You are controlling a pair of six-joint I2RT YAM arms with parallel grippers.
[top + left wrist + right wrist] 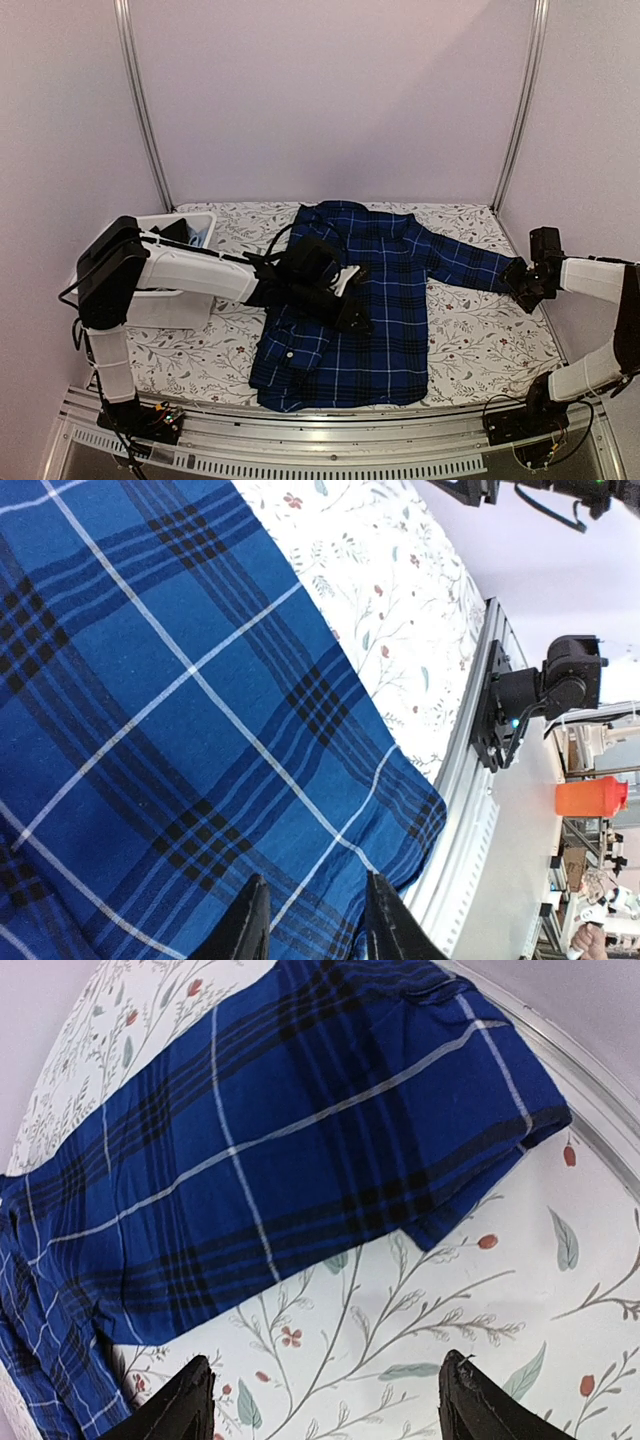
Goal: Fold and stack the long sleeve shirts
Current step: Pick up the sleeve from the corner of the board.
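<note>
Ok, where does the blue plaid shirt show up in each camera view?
Top external: plaid shirt spread mid-table, one sleeve reaching right.
Left wrist: plaid shirt fills the left side, a corner pointing right.
Right wrist: the sleeve, crossing the upper frame, and some of the shirt body at the left edge.
Shared landmark: the floral tablecloth.

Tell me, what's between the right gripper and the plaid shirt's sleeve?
Only bare floral tablecloth. The right wrist view shows it: the open right gripper hangs apart from the sleeve.
</note>
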